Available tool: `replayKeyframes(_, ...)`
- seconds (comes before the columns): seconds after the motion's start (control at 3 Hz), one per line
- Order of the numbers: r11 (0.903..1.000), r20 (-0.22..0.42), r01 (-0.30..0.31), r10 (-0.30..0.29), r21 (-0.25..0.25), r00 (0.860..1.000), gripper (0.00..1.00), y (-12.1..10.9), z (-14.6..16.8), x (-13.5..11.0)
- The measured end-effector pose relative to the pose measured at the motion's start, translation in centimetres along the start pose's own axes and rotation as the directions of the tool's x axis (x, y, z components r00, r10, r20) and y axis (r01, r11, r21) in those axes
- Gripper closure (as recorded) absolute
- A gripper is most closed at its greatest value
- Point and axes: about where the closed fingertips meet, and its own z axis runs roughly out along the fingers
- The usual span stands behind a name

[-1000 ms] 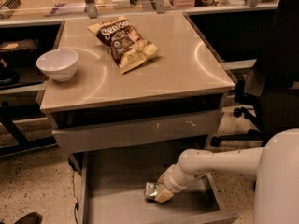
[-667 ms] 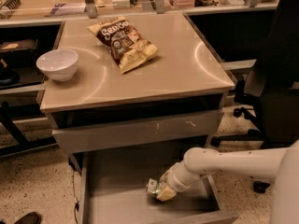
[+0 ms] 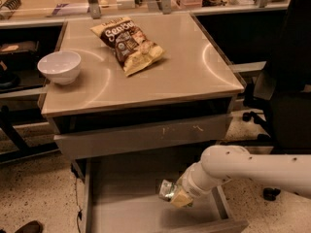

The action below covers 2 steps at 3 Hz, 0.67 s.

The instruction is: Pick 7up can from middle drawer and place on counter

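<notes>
7up can [image 3: 165, 189] clasped by gripper [image 3: 173, 195], lifted well above middle drawer's floor, near its right wall

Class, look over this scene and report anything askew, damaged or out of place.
The upper drawer front has pale scratches right of centre. The chip bag lies crooked on the counter. Above the middle drawer's floor, the 7up can looks tilted, with the gripper at it.

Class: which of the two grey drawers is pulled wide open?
The lower one, the middle drawer, its floor showing, with the hand holding the 7up can above it; the scratched-front drawer above barely protrudes.
</notes>
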Motion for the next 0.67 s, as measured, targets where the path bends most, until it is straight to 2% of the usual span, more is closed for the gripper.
replayKeyframes(0.33, 0.9964, -0.048, -0.052, 0.055, 0.067, 0.997, 1.0, 1.0, -6.4, -1.0)
replayKeyframes(0.67, 0.9856, -0.079, -0.073, 0.085, 0.153, 0.993, 1.0, 0.8, -12.6, -2.7)
